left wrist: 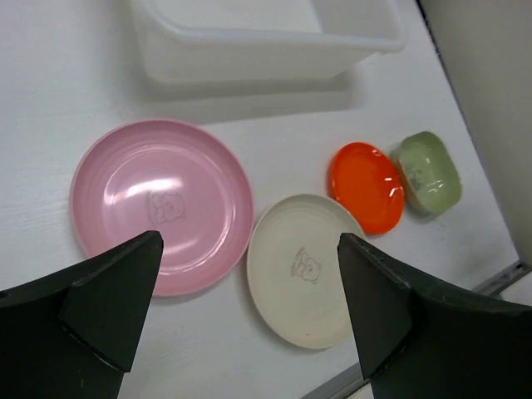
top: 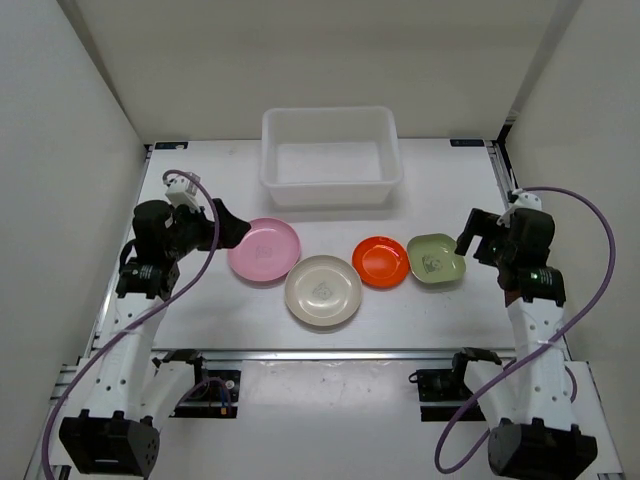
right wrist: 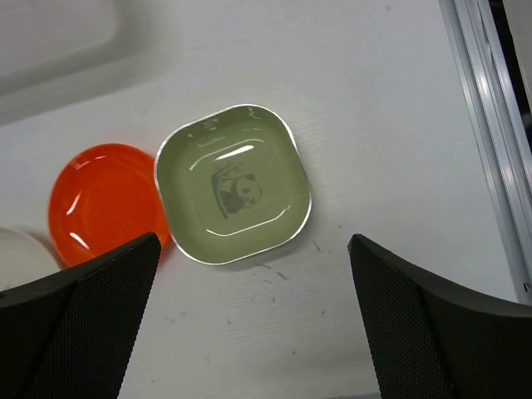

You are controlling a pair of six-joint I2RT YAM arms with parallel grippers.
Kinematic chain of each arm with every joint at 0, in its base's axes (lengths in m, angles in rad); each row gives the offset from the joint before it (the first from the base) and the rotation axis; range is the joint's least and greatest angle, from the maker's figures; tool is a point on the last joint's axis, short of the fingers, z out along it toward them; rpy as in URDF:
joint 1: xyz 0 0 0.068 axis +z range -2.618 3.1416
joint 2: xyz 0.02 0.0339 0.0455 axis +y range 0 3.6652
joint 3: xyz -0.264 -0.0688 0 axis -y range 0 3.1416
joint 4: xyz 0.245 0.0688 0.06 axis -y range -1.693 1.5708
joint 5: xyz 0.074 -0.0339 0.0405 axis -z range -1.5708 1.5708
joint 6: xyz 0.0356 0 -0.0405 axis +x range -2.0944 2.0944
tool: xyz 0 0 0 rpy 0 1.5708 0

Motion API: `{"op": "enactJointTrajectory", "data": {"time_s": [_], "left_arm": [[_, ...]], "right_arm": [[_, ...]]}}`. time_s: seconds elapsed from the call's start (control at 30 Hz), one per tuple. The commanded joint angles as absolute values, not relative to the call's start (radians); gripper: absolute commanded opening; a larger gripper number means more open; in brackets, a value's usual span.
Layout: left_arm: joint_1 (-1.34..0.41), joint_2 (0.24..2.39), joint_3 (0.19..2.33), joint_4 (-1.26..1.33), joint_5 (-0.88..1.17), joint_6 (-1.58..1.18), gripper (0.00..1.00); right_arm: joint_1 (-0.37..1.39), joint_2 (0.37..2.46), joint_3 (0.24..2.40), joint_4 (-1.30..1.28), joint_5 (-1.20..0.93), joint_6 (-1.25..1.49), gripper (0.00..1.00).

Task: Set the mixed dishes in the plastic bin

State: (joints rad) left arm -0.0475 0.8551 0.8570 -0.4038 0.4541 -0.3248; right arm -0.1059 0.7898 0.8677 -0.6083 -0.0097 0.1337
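Four dishes lie in a row on the white table: a pink plate (top: 264,250) (left wrist: 162,204), a cream plate (top: 322,290) (left wrist: 306,268), an orange-red plate (top: 380,261) (left wrist: 366,185) (right wrist: 106,202) and a pale green rounded-square dish (top: 435,257) (left wrist: 427,172) (right wrist: 233,183). The translucent white plastic bin (top: 329,158) (left wrist: 266,37) stands behind them and looks empty. My left gripper (top: 228,228) (left wrist: 249,249) is open and empty, just left of the pink plate. My right gripper (top: 478,240) (right wrist: 253,249) is open and empty, just right of the green dish.
Metal rails run along the table's right edge (right wrist: 490,141) and front edge (top: 320,353). White walls enclose the table on the left, right and back.
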Motion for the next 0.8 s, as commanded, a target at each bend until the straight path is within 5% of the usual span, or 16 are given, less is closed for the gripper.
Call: {"op": "enactJointTrajectory", "data": {"time_s": [0.0, 0.3, 0.4, 0.47, 0.5, 0.53, 0.57, 0.67, 0.7, 0.73, 0.77], "left_arm": [[-0.035, 0.873, 0.871, -0.498, 0.379, -0.246, 0.98], [-0.045, 0.908, 0.877, -0.48, 0.395, -0.232, 0.97], [0.03, 0.98, 0.908, -0.457, 0.532, -0.255, 0.42], [0.077, 0.999, 0.891, -0.44, 0.618, -0.278, 0.3], [0.084, 0.999, 0.872, -0.431, 0.642, -0.285, 0.4], [0.083, 0.983, 0.849, -0.428, 0.637, -0.284, 0.69], [0.083, 0.98, 0.826, -0.433, 0.62, -0.279, 0.81], [0.039, 0.982, 0.833, -0.472, 0.525, -0.233, 0.97], [0.035, 0.992, 0.838, -0.48, 0.503, -0.221, 0.82], [0.038, 1.005, 0.842, -0.492, 0.506, -0.218, 0.5], [0.05, 1.012, 0.844, -0.485, 0.497, -0.231, 0.27]], "right_arm": [[-0.109, 0.857, 0.916, -0.64, 0.087, 0.156, 0.99], [-0.15, 0.863, 0.893, -0.552, -0.06, 0.084, 1.0], [-0.248, 0.991, 0.926, -0.5, -0.214, 0.112, 0.99], [-0.322, 1.015, 0.907, -0.459, -0.38, 0.149, 0.99], [-0.325, 1.005, 0.888, -0.437, -0.379, 0.162, 1.0], [-0.319, 0.996, 0.859, -0.408, -0.388, 0.153, 0.99], [-0.319, 0.986, 0.844, -0.394, -0.388, 0.143, 0.99], [-0.368, 0.919, 0.761, -0.272, -0.516, 0.162, 0.99], [-0.367, 0.885, 0.717, -0.2, -0.541, 0.207, 0.94], [-0.377, 0.865, 0.683, -0.146, -0.557, 0.227, 0.74], [-0.385, 0.865, 0.669, -0.134, -0.566, 0.247, 0.11]]}}
